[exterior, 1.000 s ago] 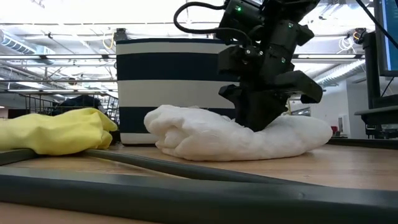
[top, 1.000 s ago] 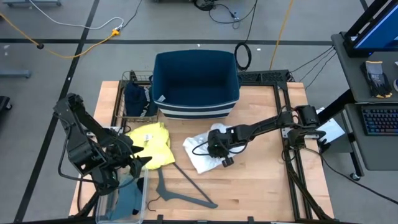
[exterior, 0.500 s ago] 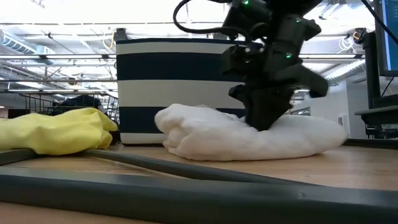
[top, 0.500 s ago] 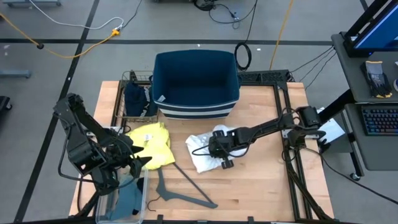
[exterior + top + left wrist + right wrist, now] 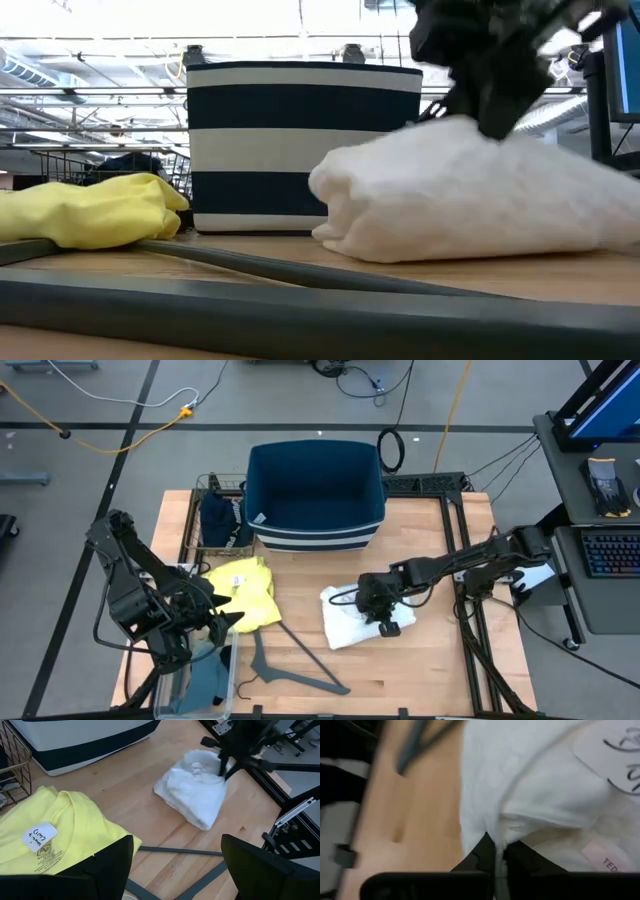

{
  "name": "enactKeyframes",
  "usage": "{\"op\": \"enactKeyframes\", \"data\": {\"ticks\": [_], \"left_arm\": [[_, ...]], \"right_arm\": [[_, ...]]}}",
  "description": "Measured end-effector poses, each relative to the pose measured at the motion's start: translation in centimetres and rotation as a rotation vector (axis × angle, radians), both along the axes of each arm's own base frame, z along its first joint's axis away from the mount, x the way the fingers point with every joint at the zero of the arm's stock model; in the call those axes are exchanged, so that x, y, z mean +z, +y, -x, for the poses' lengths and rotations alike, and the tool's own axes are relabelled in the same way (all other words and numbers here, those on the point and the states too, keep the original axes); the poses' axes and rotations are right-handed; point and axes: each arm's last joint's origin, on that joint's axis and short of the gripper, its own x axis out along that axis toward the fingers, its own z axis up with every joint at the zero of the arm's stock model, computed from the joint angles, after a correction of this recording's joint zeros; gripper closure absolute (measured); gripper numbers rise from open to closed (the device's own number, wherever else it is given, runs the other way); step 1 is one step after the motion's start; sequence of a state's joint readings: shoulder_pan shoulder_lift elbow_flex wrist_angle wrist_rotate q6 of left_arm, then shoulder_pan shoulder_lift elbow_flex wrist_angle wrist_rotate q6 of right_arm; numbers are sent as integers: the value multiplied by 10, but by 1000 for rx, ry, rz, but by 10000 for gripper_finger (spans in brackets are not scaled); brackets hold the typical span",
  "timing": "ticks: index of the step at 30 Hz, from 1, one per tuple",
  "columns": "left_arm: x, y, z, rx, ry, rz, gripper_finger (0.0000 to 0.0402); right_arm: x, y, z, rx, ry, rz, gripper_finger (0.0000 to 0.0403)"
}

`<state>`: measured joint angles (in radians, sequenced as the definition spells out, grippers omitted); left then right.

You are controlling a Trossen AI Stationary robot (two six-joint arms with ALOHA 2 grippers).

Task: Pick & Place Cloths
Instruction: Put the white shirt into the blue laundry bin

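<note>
The white cloth point(image 5: 349, 624) lies bunched on the table, right of centre, and looms large in the low view point(image 5: 470, 200). My right gripper point(image 5: 370, 604) stands over its right part, shut on it. The yellow cloth point(image 5: 246, 591) lies flat on the left of the table, tag up point(image 5: 37, 836). My left gripper point(image 5: 175, 865) is open and hovers near the yellow cloth's near left corner point(image 5: 226, 618), touching nothing. A navy cloth point(image 5: 217, 517) sits in the wire basket. Teal rags point(image 5: 207, 682) fill a clear bin. My right gripper pinches a raised fold of the white cloth point(image 5: 496, 836) between its two shut fingers point(image 5: 482, 855), coming from above and pointing down. The cloth is drawn up into a peak under the fingers point(image 5: 462, 122). Its lower part rests on the table point(image 5: 420, 250).
The navy and white striped bin point(image 5: 316, 495) stands at the far edge. A grey clothes hanger point(image 5: 262, 670) lies near the front, between the two cloths. The wire basket point(image 5: 213, 485) is far left. A black frame rail point(image 5: 470, 610) borders the table's right side.
My right gripper has moved toward the table's right and near edges, and has shut. The white cloth has slid along the table with it, away from the striped bin and closer to the low camera, and its top is pulled up higher.
</note>
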<state>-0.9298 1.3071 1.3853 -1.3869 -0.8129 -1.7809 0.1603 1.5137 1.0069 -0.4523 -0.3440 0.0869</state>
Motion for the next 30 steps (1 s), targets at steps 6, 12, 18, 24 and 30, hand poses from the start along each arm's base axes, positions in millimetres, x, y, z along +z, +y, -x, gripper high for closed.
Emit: {"op": "enactKeyframes", "data": {"ticks": [6,12,18,24,30], "left_arm": [[0,0,0,0,0,1,96],[0,0,0,0,-1,2,96],[0,0,0,0,-1,2,96],[0,0,0,0,-1,2,96],[0,0,0,0,-1,2,96]], "right_arm": [[17,1,2,-21,-53,-107,392],[30,5,-3,-20,-124,-250,392],[40,9,-9,0,-167,-409,392],[59,12,-17,49,-228,-630,392],[93,13,-24,88,-347,-879,392]]}}
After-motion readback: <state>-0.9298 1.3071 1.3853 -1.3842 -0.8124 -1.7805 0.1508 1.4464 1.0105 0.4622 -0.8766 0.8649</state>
